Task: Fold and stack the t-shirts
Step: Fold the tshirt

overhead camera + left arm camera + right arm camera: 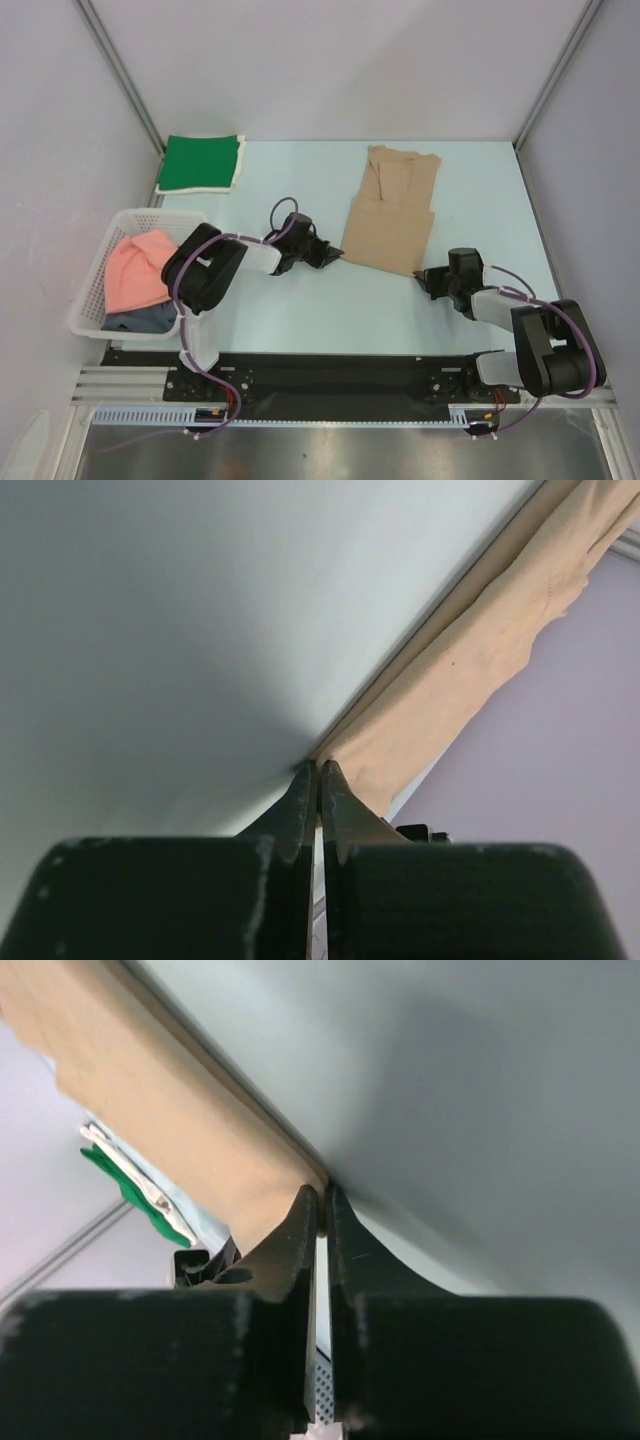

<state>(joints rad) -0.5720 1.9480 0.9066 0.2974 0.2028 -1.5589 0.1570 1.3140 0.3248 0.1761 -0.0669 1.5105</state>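
**Operator:** As far as my screens show, my left gripper [334,256] is clenched on the tan t-shirt's [390,225] near left corner.

**Desk:** And your right gripper [424,279]?

**Operator:** Pinched on its near right corner. The shirt lies partly folded, right of centre.

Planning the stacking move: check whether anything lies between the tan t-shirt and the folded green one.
Nothing visible does. Only table surface lies between the tan t-shirt and the green t-shirt; the basket sits nearer the arms, off that line.
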